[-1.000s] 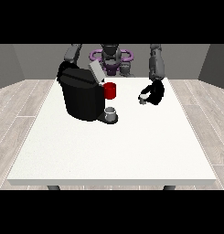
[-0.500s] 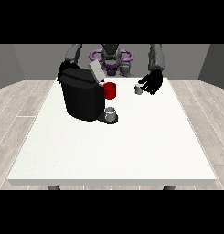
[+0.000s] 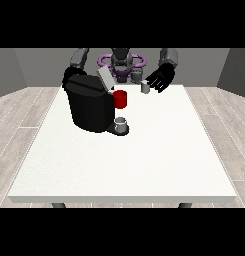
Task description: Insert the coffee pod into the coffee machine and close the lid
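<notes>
Where it earlier hung lower, the black hand at the view's right [image 3: 161,78] has risen near the tabletop's [image 3: 144,160] far edge, fingers curled round the small grey cylindrical coffee pod [image 3: 145,88]. The boxy black coffee machine [image 3: 90,103] keeps its flat grey lid [image 3: 105,79] raised.

I see white table [image 3: 144,160], large, rectangular, top fills most of view. Two dark table legs [image 3: 57,205] poke out under near edge, one toward each corner. Small grey cup [image 3: 121,123] upright on coffee machine's base, about at centre, toward far half. Wood-plank floor [image 3: 221,130] light grey-beige, visible both sides of table. Grey walls [image 3: 34,65] behind, plain, darker toward corners. Can't tell if cup holds anything.
</notes>
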Robot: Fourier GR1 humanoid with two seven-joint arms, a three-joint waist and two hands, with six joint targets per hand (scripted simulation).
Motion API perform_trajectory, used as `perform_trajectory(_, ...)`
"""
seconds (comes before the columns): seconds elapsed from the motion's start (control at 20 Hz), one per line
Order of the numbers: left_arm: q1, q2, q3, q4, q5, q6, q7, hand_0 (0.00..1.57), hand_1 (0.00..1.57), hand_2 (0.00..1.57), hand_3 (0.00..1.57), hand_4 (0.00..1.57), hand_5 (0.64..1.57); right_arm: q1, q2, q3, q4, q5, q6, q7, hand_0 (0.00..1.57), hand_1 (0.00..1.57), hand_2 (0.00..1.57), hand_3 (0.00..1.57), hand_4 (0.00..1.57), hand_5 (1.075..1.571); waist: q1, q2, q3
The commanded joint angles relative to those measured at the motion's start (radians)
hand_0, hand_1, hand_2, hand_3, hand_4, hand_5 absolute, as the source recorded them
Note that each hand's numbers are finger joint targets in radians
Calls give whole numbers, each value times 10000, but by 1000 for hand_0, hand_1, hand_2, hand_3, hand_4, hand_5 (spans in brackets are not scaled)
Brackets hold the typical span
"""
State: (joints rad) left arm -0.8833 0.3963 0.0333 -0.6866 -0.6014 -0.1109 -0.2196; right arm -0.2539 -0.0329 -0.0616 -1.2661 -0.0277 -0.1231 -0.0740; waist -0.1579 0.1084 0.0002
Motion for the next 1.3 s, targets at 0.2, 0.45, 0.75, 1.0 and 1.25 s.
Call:
perform_trajectory(0.2, -1037, 491, 310, -257, -81, -395, 308, 1011, 1011, 1199, 1224, 543, 1571, -74, 175, 45, 39, -204, 155, -484, 0, 0, 0, 0, 496, 1571, -265, 338, 3)
perform_trajectory(0.45, -2134, 581, 903, 19, 82, -43, 1117, 1211, 1211, 1253, 1199, 507, 1571, -466, 321, 476, -328, -102, 191, -585, 0, 0, 0, 0, 521, 1571, -932, 1008, 2)
perform_trajectory(0.75, -2163, 298, 704, 176, -67, -329, 1309, 1264, 1264, 1319, 1251, 516, 1571, -358, 108, 518, -791, 47, 0, 307, 0, 0, 0, 0, 506, 1571, -1212, 472, 0)
perform_trajectory(1.0, -2683, 570, 801, 243, -198, -204, 1131, 1281, 1281, 1306, 1226, 501, 1571, -1165, -106, 218, -931, 161, -315, 463, 0, 0, 0, 0, 549, 1571, -1238, 1212, 0)
perform_trajectory(1.25, -2680, 827, 1016, 700, -182, -269, 1061, 1307, 1307, 1328, 1239, 487, 1571, -436, 206, 868, -1635, 303, -186, 681, 0, 0, 0, 0, 459, 1571, -1820, 1165, -2)
